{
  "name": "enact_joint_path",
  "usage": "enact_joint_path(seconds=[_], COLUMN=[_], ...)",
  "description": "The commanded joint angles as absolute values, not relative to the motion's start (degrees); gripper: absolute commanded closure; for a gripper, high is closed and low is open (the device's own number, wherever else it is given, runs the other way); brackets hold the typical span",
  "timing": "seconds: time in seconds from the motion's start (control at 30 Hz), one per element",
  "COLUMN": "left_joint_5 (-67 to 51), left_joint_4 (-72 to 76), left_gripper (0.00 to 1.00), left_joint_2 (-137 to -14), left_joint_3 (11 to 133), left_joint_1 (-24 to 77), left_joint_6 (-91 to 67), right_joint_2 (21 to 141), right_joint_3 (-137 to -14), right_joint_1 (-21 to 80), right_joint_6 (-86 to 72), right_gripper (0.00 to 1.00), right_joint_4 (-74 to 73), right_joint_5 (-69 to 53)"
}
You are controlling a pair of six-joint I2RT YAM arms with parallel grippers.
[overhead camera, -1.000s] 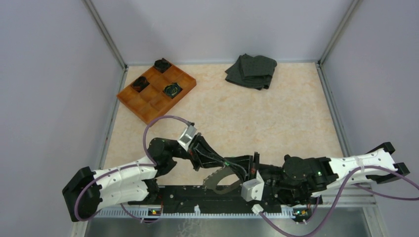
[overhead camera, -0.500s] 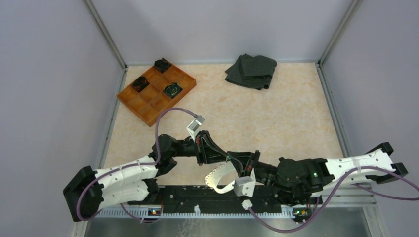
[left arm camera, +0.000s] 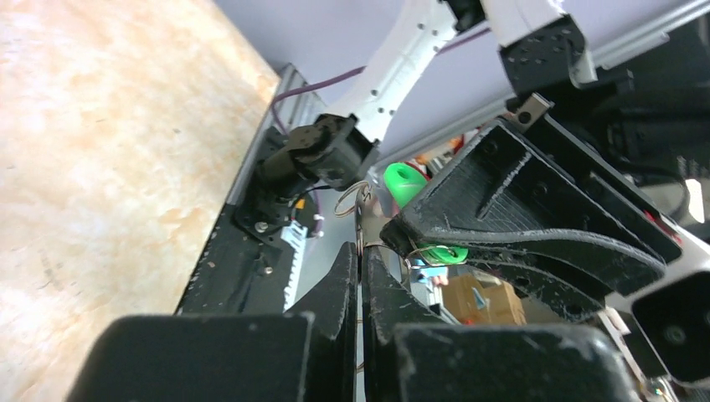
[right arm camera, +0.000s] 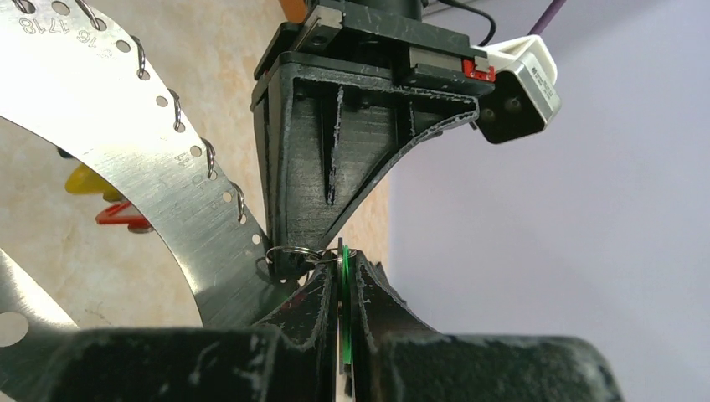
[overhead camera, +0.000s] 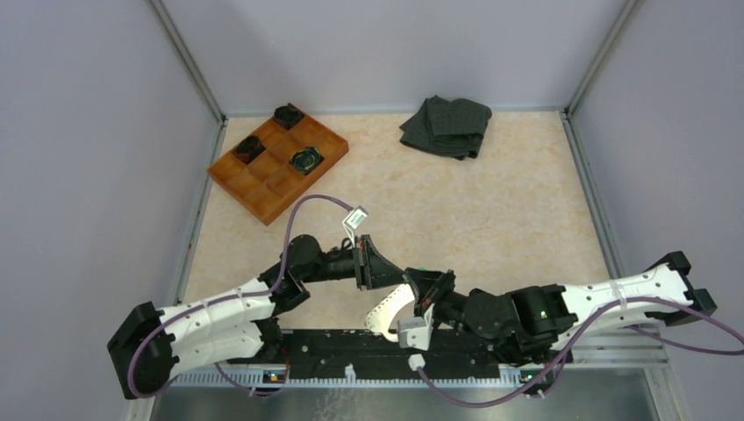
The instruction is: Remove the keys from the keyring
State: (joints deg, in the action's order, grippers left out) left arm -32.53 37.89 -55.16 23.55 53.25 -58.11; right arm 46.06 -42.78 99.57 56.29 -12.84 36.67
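Observation:
Both grippers meet well above the near middle of the table. My left gripper (overhead camera: 404,281) (left arm camera: 360,253) is shut on a thin curved metal plate (overhead camera: 384,314) (right arm camera: 159,159), seen edge-on between its fingers. The plate has a row of holes carrying small wire rings. One such keyring (right arm camera: 293,249) sits at the left gripper's tip and links to a green-headed key (right arm camera: 343,335). My right gripper (overhead camera: 422,293) (right arm camera: 342,256) is shut on that key. Yellow (right arm camera: 88,180) and red (right arm camera: 121,216) tags show behind the plate.
An orange compartment tray (overhead camera: 230,180) with black round objects (overhead camera: 305,159) stands at the back left. A dark folded cloth (overhead camera: 447,125) lies at the back middle. A black rail (overhead camera: 351,346) runs along the near edge, and grey walls close in both sides.
The meeting point of the grippers has shifted slightly away from the rail. The right arm has stretched leftward, the left wrist has rolled, and the plate now shows narrower.

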Motion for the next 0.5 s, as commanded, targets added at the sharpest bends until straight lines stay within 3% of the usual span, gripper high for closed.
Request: enact_joint_path(seconds=[0.0, 0.47], left_joint_5=[-21.5, -20.4], left_joint_4=[24.3, 20.5], left_gripper=[1.0, 1.0], left_joint_2=[-50.5, -51.4], left_joint_3=[28.4, 33.2], left_joint_1=[52.8, 52.8], left_joint_6=[-52.5, -53.0], right_joint_2=[47.9, 53.2], right_joint_3=[-46.5, -45.7], right_joint_1=[99.9, 99.8], right_joint_6=[52.4, 50.3], right_gripper=[1.0, 1.0], right_joint_4=[-14.4, -12.4], right_joint_5=[37.6, 45.6])
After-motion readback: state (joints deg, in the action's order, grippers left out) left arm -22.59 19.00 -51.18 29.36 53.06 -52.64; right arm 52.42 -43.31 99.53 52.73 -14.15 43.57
